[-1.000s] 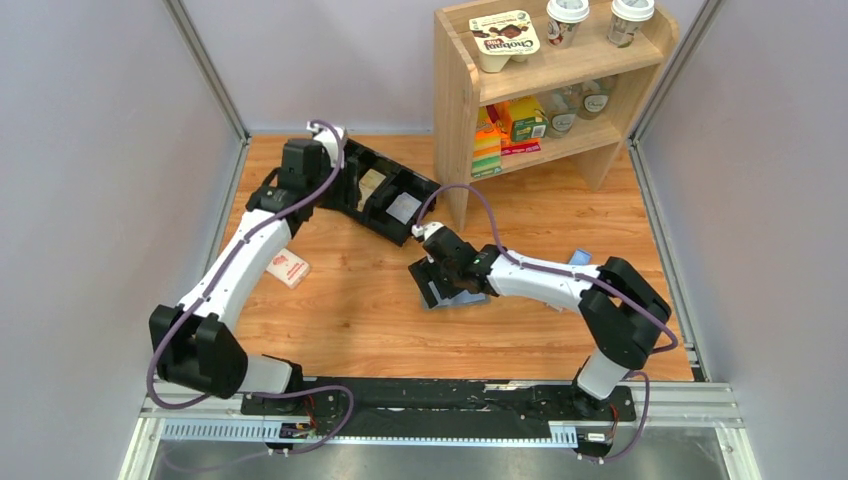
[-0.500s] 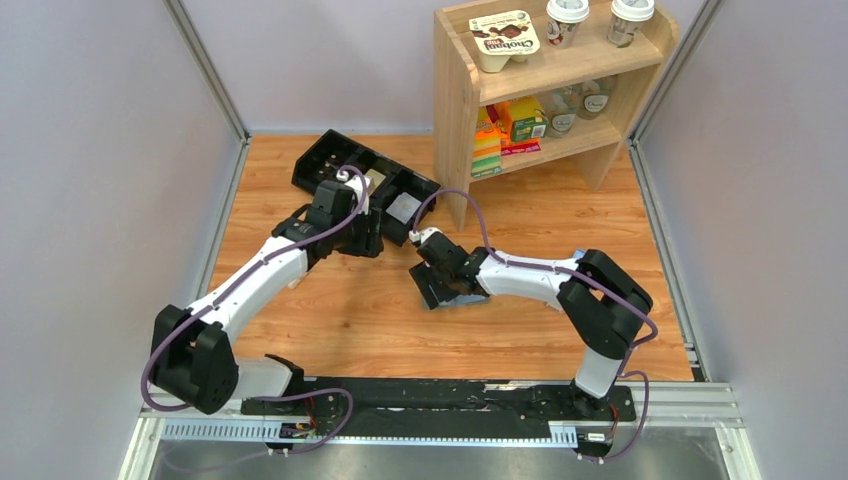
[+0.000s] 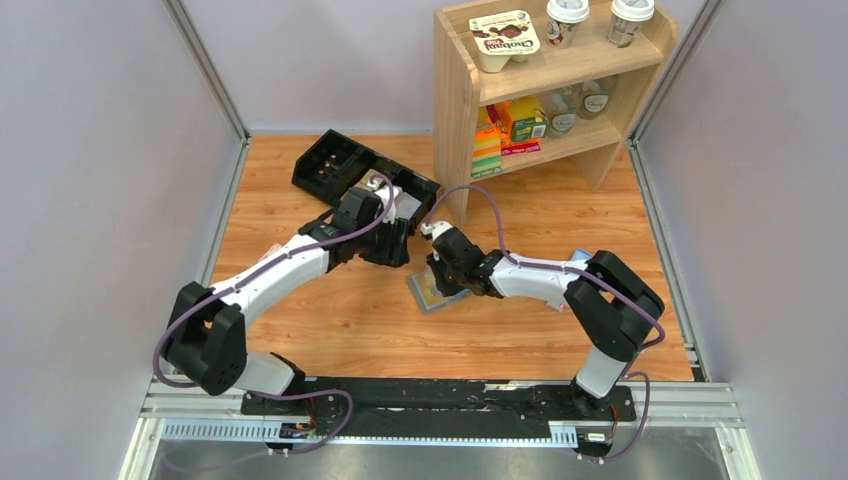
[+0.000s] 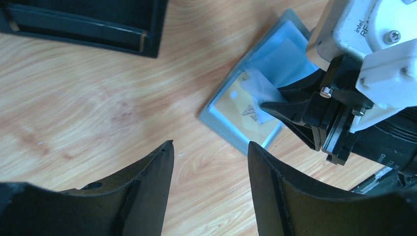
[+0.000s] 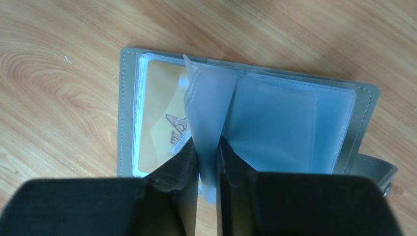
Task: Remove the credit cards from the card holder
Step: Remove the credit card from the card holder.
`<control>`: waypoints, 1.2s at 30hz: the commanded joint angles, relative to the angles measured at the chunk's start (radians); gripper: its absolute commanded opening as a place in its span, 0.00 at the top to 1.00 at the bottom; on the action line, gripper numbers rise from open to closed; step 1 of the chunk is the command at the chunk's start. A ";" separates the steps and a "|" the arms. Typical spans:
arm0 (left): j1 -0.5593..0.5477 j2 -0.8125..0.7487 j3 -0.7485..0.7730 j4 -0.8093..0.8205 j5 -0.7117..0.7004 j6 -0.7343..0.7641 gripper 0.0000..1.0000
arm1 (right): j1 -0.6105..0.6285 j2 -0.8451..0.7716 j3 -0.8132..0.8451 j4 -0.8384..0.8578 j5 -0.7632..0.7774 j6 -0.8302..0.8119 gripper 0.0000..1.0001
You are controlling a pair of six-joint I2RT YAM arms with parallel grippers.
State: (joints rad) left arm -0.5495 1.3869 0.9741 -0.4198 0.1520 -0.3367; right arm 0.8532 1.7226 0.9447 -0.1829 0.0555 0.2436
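Observation:
The card holder [image 5: 127, 103] lies open on the wooden table, grey-blue with clear pocket sleeves. A tan credit card [image 5: 157, 115] shows inside its left pocket. My right gripper [image 5: 207, 147] is shut on one clear sleeve [image 5: 206, 103], which stands up from the spine between the jaws. From above, the card holder [image 3: 422, 294] lies just under the right gripper [image 3: 441, 280]. My left gripper [image 4: 210, 147] hangs open over bare wood, a little short of the card holder [image 4: 223, 129] and its credit card [image 4: 236, 103]. The left gripper [image 3: 398, 252] sits to the holder's upper left.
A black compartmented tray [image 3: 340, 165] lies at the back left, its edge [image 4: 98, 34] close behind my left gripper. A wooden shelf [image 3: 540, 85] with cups and packets stands at the back right. A slim blue-and-white packet [image 3: 580, 257] lies behind the right arm.
My left arm swung from the tray toward the card holder. The right gripper closed on a clear sleeve, and the holder now lies open with the tan card showing.

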 commanded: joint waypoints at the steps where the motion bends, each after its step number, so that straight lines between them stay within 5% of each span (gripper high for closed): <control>1: -0.035 0.058 0.008 0.078 0.063 -0.022 0.38 | -0.017 0.025 -0.086 -0.017 -0.075 -0.010 0.85; 9: -0.085 0.244 0.055 0.110 0.106 0.005 0.59 | -0.066 -0.009 -0.139 0.062 -0.218 0.014 0.87; 17: -0.150 0.382 0.117 0.052 0.046 0.038 0.65 | -0.068 -0.032 -0.139 0.054 -0.217 0.033 0.87; 27: -0.158 0.501 0.121 -0.068 -0.015 0.042 0.73 | -0.066 -0.126 -0.090 -0.088 0.125 0.059 0.83; 36: -0.167 0.503 0.113 -0.073 -0.023 0.057 0.75 | -0.127 -0.277 -0.086 -0.285 0.566 0.213 0.63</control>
State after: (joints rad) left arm -0.7074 1.8256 1.1267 -0.3935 0.1928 -0.3260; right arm 0.7773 1.5440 0.8425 -0.3283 0.3599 0.3550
